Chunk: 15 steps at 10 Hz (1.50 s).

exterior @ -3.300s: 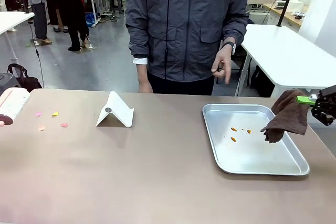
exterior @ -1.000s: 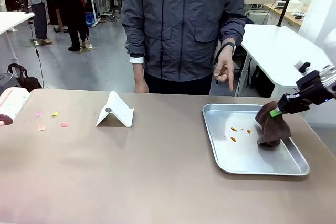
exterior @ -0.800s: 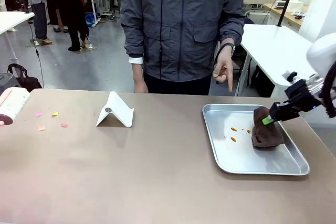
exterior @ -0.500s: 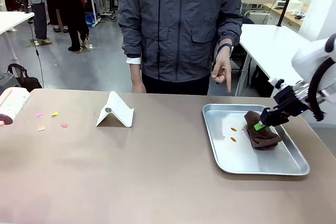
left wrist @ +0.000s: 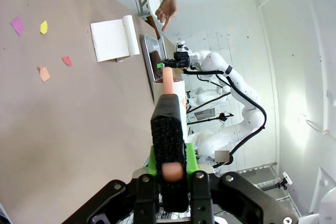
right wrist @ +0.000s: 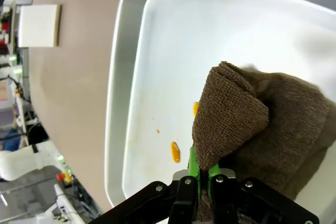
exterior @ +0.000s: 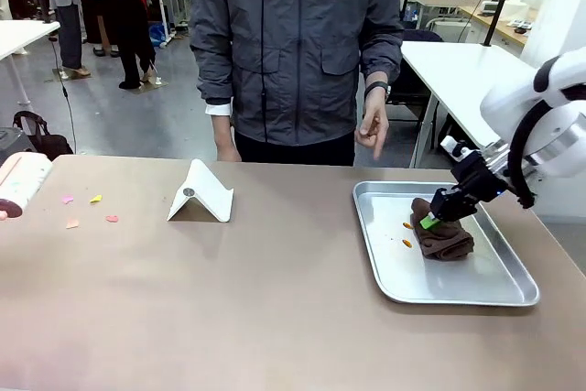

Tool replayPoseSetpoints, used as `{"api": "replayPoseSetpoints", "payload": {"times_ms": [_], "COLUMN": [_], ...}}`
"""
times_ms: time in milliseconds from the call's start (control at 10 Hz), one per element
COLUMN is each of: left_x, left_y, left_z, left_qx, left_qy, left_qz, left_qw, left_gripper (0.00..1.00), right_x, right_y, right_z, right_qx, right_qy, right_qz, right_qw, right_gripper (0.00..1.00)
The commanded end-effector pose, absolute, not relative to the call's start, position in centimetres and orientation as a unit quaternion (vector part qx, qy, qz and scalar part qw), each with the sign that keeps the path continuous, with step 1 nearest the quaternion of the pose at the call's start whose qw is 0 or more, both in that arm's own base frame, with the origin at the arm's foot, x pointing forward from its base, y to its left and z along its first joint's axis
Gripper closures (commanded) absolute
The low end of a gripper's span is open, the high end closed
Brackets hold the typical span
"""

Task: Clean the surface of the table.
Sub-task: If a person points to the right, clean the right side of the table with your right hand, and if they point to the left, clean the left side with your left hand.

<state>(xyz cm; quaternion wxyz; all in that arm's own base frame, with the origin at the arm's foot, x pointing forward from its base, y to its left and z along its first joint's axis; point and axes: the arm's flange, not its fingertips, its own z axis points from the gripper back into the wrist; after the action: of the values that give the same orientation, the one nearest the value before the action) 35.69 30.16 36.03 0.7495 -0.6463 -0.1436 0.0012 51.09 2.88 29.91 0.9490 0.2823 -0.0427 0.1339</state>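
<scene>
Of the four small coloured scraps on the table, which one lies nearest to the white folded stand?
The red scrap, at the right of the group. The yellow scrap, the magenta scrap and the orange scrap all lie farther from the white stand.

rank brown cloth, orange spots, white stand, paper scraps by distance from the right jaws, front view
1. brown cloth, held, in the tray
2. orange spots, tray, just left
3. white stand, table middle
4. paper scraps, far left
</scene>
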Motion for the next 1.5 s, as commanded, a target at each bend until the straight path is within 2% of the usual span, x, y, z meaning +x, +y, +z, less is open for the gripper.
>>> {"api": "replayPoseSetpoints", "payload": {"times_ms": [0,100,500,700,1000,1200,1400], "left_x": [35.4,35.4,35.4,35.4,35.4,35.4,35.4], "left_y": [30.1,30.1,30.1,30.1,30.1,30.1,30.1], "left_z": [36.5,36.5,36.5,36.5,36.5,36.5,36.5], "left_qx": [-0.645,-0.645,-0.645,-0.645,-0.645,-0.645,-0.645], "left_qy": [-0.142,-0.142,-0.142,-0.142,-0.142,-0.142,-0.142], "left_qz": [-0.003,-0.003,-0.003,-0.003,-0.003,-0.003,-0.003], "left_qw": [0.751,0.751,0.751,0.751,0.751,0.751,0.751], "left_gripper": [1.00,1.00,1.00,1.00,1.00,1.00,1.00], "right_x": [51.8,51.6,50.2,50.1,50.4,50.6,50.6], "right_y": [4.8,5.6,8.6,10.1,10.8,9.4,6.8], "right_z": [29.7,29.6,29.5,28.9,27.8,28.2,29.2], "right_qx": [0.321,0.365,0.394,0.374,0.286,0.245,0.244], "right_qy": [-0.005,0.017,0.032,0.024,-0.024,-0.048,-0.047], "right_qz": [0.150,0.159,0.191,0.194,0.157,0.133,0.117], "right_qw": [0.935,0.917,0.898,0.907,0.945,0.959,0.962], "right_gripper": [0.93,0.93,0.93,0.93,0.93,0.93,0.93]}}
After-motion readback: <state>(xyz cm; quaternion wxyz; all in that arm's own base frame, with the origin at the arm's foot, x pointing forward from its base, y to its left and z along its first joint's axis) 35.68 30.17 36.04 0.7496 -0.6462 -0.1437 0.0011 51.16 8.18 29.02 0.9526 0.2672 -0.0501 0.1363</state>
